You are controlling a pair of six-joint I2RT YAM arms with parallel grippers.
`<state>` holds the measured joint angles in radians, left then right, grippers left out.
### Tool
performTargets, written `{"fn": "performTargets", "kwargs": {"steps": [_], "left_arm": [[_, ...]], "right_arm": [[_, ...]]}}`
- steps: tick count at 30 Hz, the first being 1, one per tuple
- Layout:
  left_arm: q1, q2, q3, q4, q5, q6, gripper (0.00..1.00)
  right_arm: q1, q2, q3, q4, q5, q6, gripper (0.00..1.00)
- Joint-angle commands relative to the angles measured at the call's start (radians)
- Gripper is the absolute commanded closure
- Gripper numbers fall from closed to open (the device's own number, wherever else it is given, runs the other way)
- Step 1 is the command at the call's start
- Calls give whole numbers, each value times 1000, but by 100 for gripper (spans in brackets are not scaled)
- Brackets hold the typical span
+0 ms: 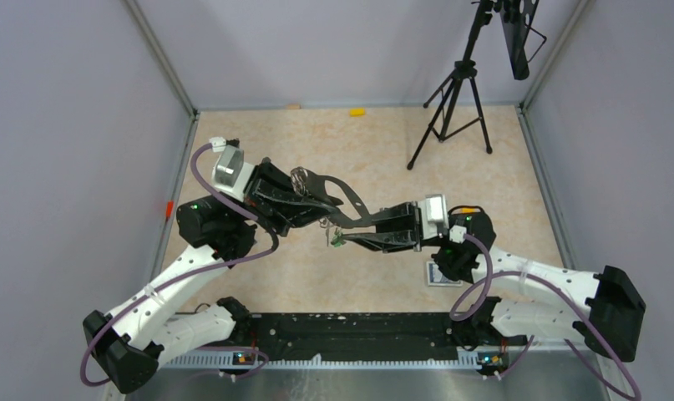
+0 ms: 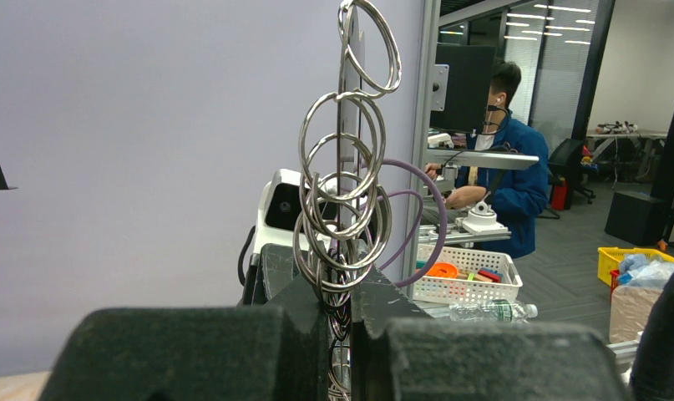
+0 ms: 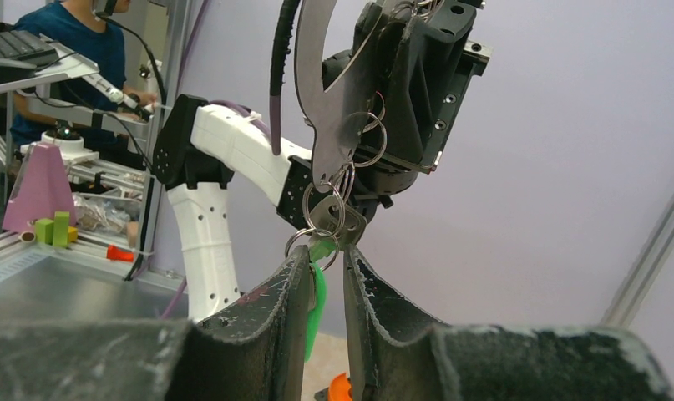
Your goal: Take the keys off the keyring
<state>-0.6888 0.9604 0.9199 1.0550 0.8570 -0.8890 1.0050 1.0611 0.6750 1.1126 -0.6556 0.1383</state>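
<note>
Closest to the right wrist camera, the right claw [image 3: 326, 259] stands with its two fingers a little apart. The green key [image 3: 316, 309] hangs down into the gap and lies against one finger, with daylight between it and the other, so it looks bracketed rather than clamped. Just above the fingertips the silvery-dark keys [image 3: 331, 215] dangle in a bunch with the green one. They are linked through small split rings [image 2: 343, 219] to the lower end of the keyring [image 3: 315, 92], whose flat grey loop rises out of the top of that view. Behind it the left claw [image 2: 343, 305] is pressed together on the keyring, holding it up in the air edge-on to its own camera, with the rings stacked along the blade between the fingers. From overhead, both claws meet above the middle of the bench [image 1: 358, 142], with the keyring spanning between them and the bunch hanging at the right claw's tips, well clear of the surface. I can make out no key lying loose down there, though they are tiny at that range. The black tripod [image 1: 454, 109] stands at the far right and plays no part. As I judge it, the task is at an early stage: the ring is lifted and steadied and the first key is lined up for a pull, but every key I can see is attached and none has come off.
</note>
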Motion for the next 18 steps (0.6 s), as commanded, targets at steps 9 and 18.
{"fn": "performTargets", "kwargs": {"steps": [9,18], "left_arm": [[3,8,22,61,0,-13,100],[3,11,21,63,2,-16,100]], "right_arm": [[-5,3,59,-4,10,-14,79],[-5,9,74,-19,19,-24,72]]}}
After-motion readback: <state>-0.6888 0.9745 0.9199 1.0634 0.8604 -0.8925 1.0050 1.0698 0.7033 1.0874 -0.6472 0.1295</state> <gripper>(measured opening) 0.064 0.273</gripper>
